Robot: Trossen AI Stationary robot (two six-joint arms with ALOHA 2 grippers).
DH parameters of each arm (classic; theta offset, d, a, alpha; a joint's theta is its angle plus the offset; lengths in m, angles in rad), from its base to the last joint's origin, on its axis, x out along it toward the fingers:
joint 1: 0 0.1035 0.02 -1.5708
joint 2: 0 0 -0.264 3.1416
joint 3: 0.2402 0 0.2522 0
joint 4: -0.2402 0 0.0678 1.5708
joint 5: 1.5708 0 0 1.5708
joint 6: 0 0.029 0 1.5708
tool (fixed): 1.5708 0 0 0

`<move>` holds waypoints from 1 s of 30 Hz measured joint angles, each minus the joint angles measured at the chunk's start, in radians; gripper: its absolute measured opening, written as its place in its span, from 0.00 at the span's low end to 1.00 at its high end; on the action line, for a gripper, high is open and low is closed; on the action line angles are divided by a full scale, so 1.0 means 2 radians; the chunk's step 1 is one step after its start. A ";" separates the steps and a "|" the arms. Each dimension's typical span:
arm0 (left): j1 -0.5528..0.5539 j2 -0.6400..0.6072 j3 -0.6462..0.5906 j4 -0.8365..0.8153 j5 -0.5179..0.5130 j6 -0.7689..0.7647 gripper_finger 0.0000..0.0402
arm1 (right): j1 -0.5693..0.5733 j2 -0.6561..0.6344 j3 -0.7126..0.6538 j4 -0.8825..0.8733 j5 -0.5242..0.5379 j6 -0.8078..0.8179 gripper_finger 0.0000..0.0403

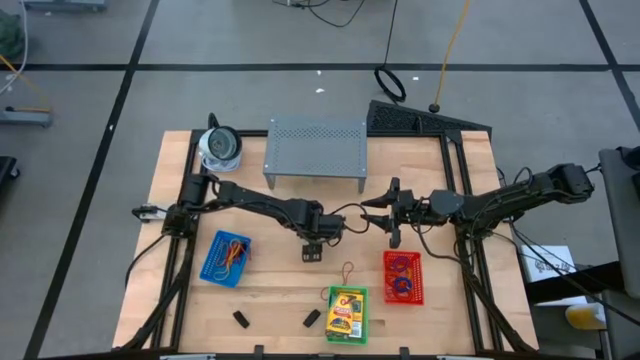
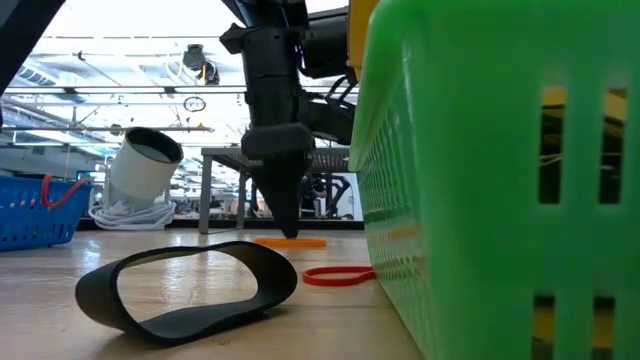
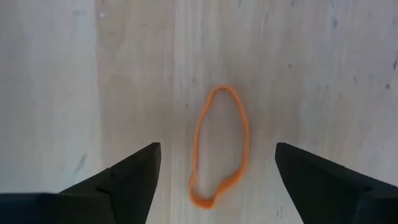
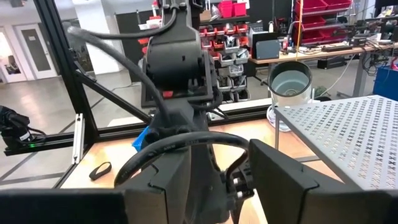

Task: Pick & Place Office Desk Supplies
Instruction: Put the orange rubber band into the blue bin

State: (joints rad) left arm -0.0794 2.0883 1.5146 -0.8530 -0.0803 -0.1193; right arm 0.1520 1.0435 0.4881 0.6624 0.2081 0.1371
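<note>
Orange rubber-band loop (image 3: 219,147) lies flat on bare desk (image 3: 323,74), mid-desk, between left tool's (image 1: 312,252) spread fingers (image 3: 127,177) (no contact visible). Left tool points straight down over it. Right tool (image 1: 392,217) hovers nearby, fingers apart, empty.

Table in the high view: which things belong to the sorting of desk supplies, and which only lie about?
Job: orange rubber band; black bands; crayon box; blue basket, green basket, red basket.
Lying about: grey perforated shelf; round white object.
</note>
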 joint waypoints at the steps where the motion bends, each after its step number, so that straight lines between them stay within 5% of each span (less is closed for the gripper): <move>1: -0.001 0.003 0.000 0.001 0.000 0.000 0.82 | 0.000 0.000 0.000 0.000 0.000 0.000 0.39; 13: 0.000 0.024 0.002 0.025 0.002 -0.001 0.69 | 0.000 0.000 0.000 0.001 0.000 0.001 0.39; 20: 0.014 0.025 0.000 0.032 0.057 0.003 0.53 | 0.000 0.000 0.000 0.003 0.001 0.003 0.39; 30: 0.013 0.025 -0.001 0.044 0.028 -0.004 0.35 | 0.000 0.000 0.000 0.003 0.000 0.004 0.39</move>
State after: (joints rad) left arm -0.0527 2.1391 1.5135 -0.7647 -0.0253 -0.1280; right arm 0.1528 1.0431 0.4877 0.6689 0.2073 0.1448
